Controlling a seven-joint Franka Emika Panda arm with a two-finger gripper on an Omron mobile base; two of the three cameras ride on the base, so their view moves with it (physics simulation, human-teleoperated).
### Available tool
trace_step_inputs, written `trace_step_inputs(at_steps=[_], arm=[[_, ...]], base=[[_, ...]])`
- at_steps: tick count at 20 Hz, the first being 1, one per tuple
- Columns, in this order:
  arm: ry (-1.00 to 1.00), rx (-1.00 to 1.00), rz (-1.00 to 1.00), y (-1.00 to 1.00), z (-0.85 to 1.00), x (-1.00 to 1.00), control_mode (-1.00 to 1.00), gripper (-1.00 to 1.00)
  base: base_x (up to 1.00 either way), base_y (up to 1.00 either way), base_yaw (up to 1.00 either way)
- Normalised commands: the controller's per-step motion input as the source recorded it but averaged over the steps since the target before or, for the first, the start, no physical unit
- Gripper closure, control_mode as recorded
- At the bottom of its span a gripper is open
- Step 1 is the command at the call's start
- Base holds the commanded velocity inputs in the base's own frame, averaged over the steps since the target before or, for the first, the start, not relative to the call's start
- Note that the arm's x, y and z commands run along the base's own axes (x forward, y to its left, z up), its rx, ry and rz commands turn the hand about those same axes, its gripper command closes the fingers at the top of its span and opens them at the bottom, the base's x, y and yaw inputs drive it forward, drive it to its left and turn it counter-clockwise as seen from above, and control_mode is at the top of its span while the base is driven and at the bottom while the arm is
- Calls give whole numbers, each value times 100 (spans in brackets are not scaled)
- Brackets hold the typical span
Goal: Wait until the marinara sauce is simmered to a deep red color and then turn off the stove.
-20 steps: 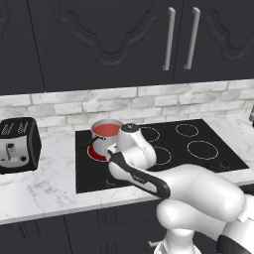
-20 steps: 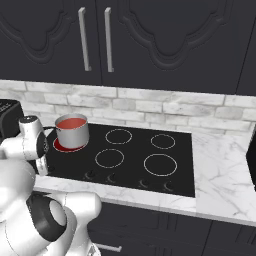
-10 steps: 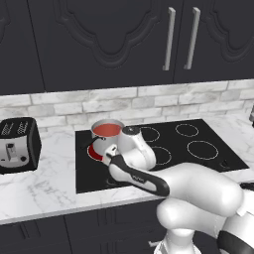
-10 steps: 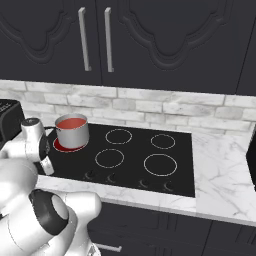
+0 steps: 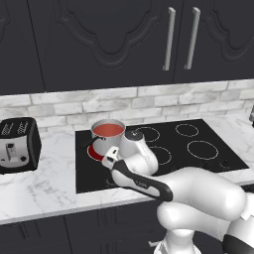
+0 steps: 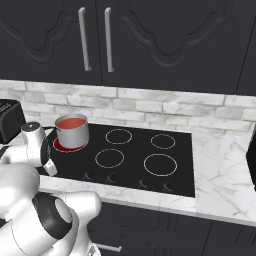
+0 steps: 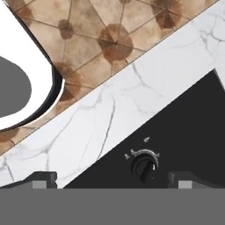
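The marinara sauce (image 5: 108, 130) (image 6: 71, 122) shows as a red round surface in a small steel saucepan (image 5: 106, 141) (image 6: 73, 134). The pan stands on the back left burner of the stove (image 5: 198, 163) (image 6: 180, 165), and a red glow (image 5: 93, 153) shows under it. My gripper (image 5: 108, 166) (image 6: 50, 170) (image 7: 113, 180) hangs open over the stove's front left edge, pointing down, with nothing held. In the hand view a small dark knob (image 7: 144, 166) lies between the two fingertips (image 7: 44, 178), nearer the right one. A row of knobs (image 6: 111, 177) runs along the stove's front.
A black-and-silver toaster (image 5: 17, 144) (image 6: 10, 120) stands on the marble counter (image 5: 44, 188) (image 6: 225, 170) left of the stove. Dark cabinets with steel handles (image 5: 169, 38) hang above. A dark object (image 6: 251, 160) sits at the counter's far right. Patterned floor tile (image 7: 110, 39) lies below the counter edge.
My hand has come down and slightly right toward the stove's front left edge. The jaws have stayed open. The saucepan has not moved and the sauce looks equally red.
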Motion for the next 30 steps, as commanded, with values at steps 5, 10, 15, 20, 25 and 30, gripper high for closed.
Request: trace_step_inputs(at_steps=[5, 10, 15, 20, 25, 30], arm=[[-2, -1, 2, 0, -5, 19, -100, -100], [0, -3, 2, 0, -8, 21, -100, -100], [0, -6, 1, 9, -8, 20, -100, -100], [2, -6, 1, 22, -6, 16, -100, -100], [5, -5, 2, 31, -10, 11, -100, -100], [3, -8, 3, 21, -11, 11, -100, -100]], base=[[0, 0, 0], [0, 0, 0], [0, 0, 0], [0, 0, 0], [0, 0, 0], [0, 0, 0]])
